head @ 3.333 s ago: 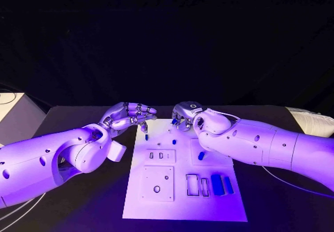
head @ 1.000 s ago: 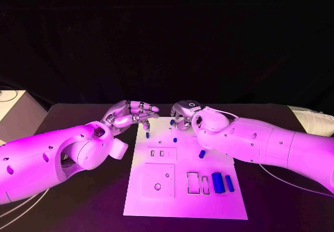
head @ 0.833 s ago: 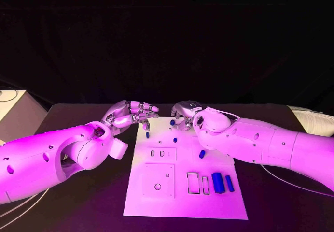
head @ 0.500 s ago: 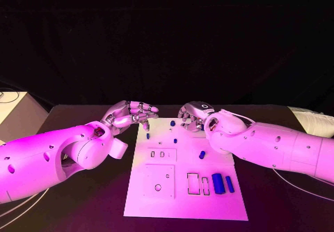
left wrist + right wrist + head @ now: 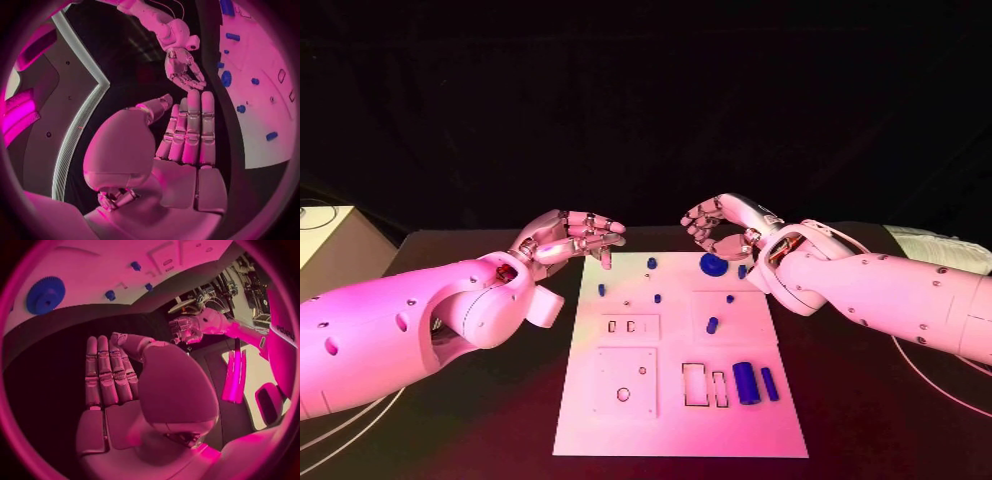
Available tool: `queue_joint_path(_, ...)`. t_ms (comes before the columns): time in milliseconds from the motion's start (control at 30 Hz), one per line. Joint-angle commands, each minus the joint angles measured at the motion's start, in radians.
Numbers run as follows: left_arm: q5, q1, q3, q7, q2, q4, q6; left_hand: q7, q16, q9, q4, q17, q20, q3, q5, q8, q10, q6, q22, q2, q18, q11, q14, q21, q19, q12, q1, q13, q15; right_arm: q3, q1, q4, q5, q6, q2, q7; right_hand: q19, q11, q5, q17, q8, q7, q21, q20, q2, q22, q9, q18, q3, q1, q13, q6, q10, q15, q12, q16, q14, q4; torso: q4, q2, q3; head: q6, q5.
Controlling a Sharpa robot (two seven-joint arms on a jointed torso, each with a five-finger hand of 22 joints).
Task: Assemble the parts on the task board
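My right hand (image 5: 727,228) hangs above the far edge of the task board (image 5: 678,435), at about one o'clock from the board's middle, fingers loosely curled and apart with nothing between them; in the right wrist view (image 5: 112,375) the fingers lie side by side, nearly straight, and the palm is bare. My left hand (image 5: 571,238) sits off the board's far left corner, near eleven o'clock, fingers held out nearly straight. I see a slim blue part (image 5: 604,260) just under its fingertips, but the hand does not pinch it; the part stands on the board. The left wrist view (image 5: 187,132) shows that hand's fingers held straight together, with no part visible in them.

On the board, a round blue gear (image 5: 714,265) lies at the far edge, just beneath my right hand and apart from it; the right wrist view shows its toothed rim (image 5: 45,294). A blue peg (image 5: 651,262) stands at twelve o'clock, another small peg (image 5: 713,325) near the middle. Two long blue bars (image 5: 754,384) lie side by side at four o'clock, beside two empty rectangular slots (image 5: 704,385).
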Motion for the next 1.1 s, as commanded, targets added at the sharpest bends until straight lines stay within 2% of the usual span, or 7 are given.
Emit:
queue_joint_path(33, 0.012, 0.000, 0.000, 0.021, 0.005, -0.004, 0.029, 0.000, -0.021, 0.002, -0.002, -0.010, 0.003, 0.003, -0.001, -0.007, -0.005, -0.007, -0.007, -0.005, 0.014, 0.001, -0.008, -0.011, -0.010, -0.005, 0.005, 0.001, 0.002, 0.001, 0.002, -0.022, 0.189, 0.029, 0.000, 0.139, -0.001, 0.006, 0.006, -0.019, -0.010, 0.004, -0.078, 0.018, -0.011, -0.057, -0.002, -0.008, -0.009, -0.014, 0.000, -0.015, -0.020, 0.012, 0.001, -0.028, -0.003, -0.008, -0.0042, -0.009, 0.0023, -0.001, 0.002)
queue_joint_path(133, 0.013, 0.000, 0.000, 0.021, 0.007, -0.009, 0.033, 0.001, -0.047, 0.004, -0.003, -0.022, 0.005, 0.001, -0.001, -0.008, -0.007, -0.008, -0.017, -0.005, 0.014, 0.003, -0.014, -0.025, -0.015, -0.006, 0.006, 0.001, 0.004, 0.001, 0.002, -0.041, 0.281, 0.039, 0.002, 0.142, 0.086, 0.006, 0.021, -0.024, -0.011, 0.010, -0.146, 0.034, -0.010, -0.121, 0.002, 0.012, -0.062, -0.023, 0.003, -0.015, -0.013, 0.003, 0.010, -0.024, 0.074, -0.007, -0.0029, -0.011, 0.0017, -0.001, 0.000)
queue_joint_path(300, 0.015, 0.000, 0.000, 0.016, 0.007, -0.012, 0.039, 0.005, -0.079, 0.006, -0.003, -0.036, 0.008, -0.001, -0.001, -0.012, -0.017, -0.015, -0.029, -0.005, 0.014, 0.007, -0.018, -0.043, -0.020, -0.012, 0.005, -0.002, 0.008, 0.001, 0.003, -0.064, 0.377, 0.037, -0.001, 0.103, 0.315, -0.039, 0.045, 0.054, 0.030, -0.007, 0.033, -0.067, 0.009, -0.037, 0.013, 0.013, -0.209, -0.006, 0.025, 0.048, 0.113, -0.079, 0.074, 0.075, 0.259, -0.016, -0.0030, -0.008, 0.0014, 0.001, 0.001)
queue_joint_path(467, 0.016, 0.000, 0.000, 0.011, 0.005, -0.012, 0.043, 0.009, -0.107, 0.007, -0.002, -0.048, 0.011, -0.004, -0.001, -0.016, -0.025, -0.023, -0.043, -0.005, 0.014, 0.011, -0.019, -0.062, -0.021, -0.015, 0.006, -0.004, 0.013, 0.001, 0.005, -0.092, 0.364, 0.063, -0.004, 0.050, 0.468, -0.072, 0.086, 0.194, 0.047, -0.037, 0.251, -0.102, 0.001, 0.108, 0.011, 0.009, -0.250, -0.052, 0.046, 0.068, 0.157, -0.119, 0.088, 0.202, 0.398, 0.002, -0.0073, -0.008, 0.0023, 0.001, 0.002)
queue_joint_path(633, 0.016, 0.000, 0.000, 0.010, 0.005, -0.014, 0.047, 0.009, -0.110, 0.007, -0.003, -0.049, 0.012, -0.005, -0.001, -0.016, -0.026, -0.023, -0.045, -0.005, 0.014, 0.012, -0.018, -0.064, -0.021, -0.015, 0.006, -0.005, 0.013, 0.001, 0.008, -0.104, 0.222, 0.078, -0.014, -0.019, 0.791, -0.112, 0.112, 0.668, 0.059, -0.068, 0.857, -0.125, -0.034, 0.874, 0.020, -0.123, -0.193, -0.121, 0.119, 0.083, 0.242, -0.149, 0.124, 0.683, 0.512, 0.030, -0.0054, -0.010, 0.0022, 0.002, -0.005)
queue_joint_path(867, 0.014, 0.000, -0.001, 0.002, 0.006, -0.016, 0.059, 0.009, -0.114, 0.008, -0.005, -0.051, 0.012, -0.004, -0.001, -0.016, -0.026, -0.023, -0.046, -0.005, 0.014, 0.011, -0.018, -0.065, -0.020, -0.015, 0.010, -0.005, 0.012, 0.001, 0.022, -0.102, -0.071, 0.112, -0.026, -0.157, 0.849, -0.144, 0.116, 0.928, 0.094, -0.094, 0.979, -0.147, -0.078, 1.047, 0.084, -0.155, -0.157, -0.156, 0.355, 0.118, 0.260, -0.170, 0.296, 0.962, 0.526, 0.057, -0.0027, -0.005, 0.0033, 0.007, -0.011)
queue_joint_path(1100, 0.011, 0.000, -0.001, -0.008, 0.006, -0.017, 0.070, 0.009, -0.116, 0.008, -0.007, -0.051, 0.012, -0.004, -0.001, -0.017, -0.027, -0.024, -0.047, -0.005, 0.014, 0.012, -0.017, -0.066, -0.020, -0.015, 0.011, -0.005, 0.012, 0.001, 0.026, -0.089, -0.281, 0.139, -0.025, -0.239, 0.776, -0.076, 0.107, 0.758, 0.035, -0.055, 0.889, -0.110, -0.104, 0.915, 0.095, -0.125, -0.125, -0.179, 0.338, 0.000, -0.050, -0.123, 0.150, 0.783, 0.464, 0.057, -0.0063, -0.006, 0.0036, 0.004, -0.012)
